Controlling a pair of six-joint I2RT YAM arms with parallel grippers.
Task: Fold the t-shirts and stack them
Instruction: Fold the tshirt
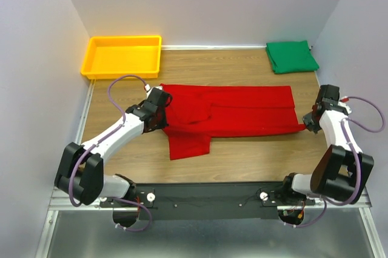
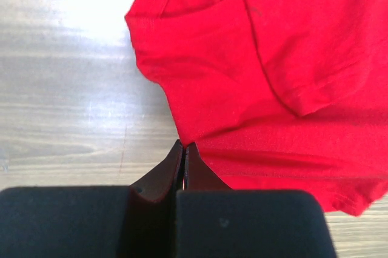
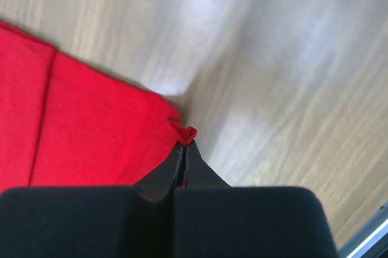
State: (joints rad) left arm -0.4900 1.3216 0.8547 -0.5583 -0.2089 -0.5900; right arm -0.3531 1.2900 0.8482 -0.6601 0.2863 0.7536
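The left pincer (image 2: pixel 183 149) is clenched on the neck-end edge of the red t-shirt (image 1: pixel 242 112), which lies part-folded lengthwise mid-worktop (image 1: pixel 254 161). The right pincer (image 3: pixel 185 145) is clenched on its near hem corner. The green t-shirt (image 1: pixel 292 56) sits folded at the far right. Folding the red one is in hand; next, both ends probably need lifting together, evenly.

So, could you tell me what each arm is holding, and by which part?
Both hold the red t-shirt: the left fingers pinch an edge at its shoulder end, the right fingers a corner at its hem end.
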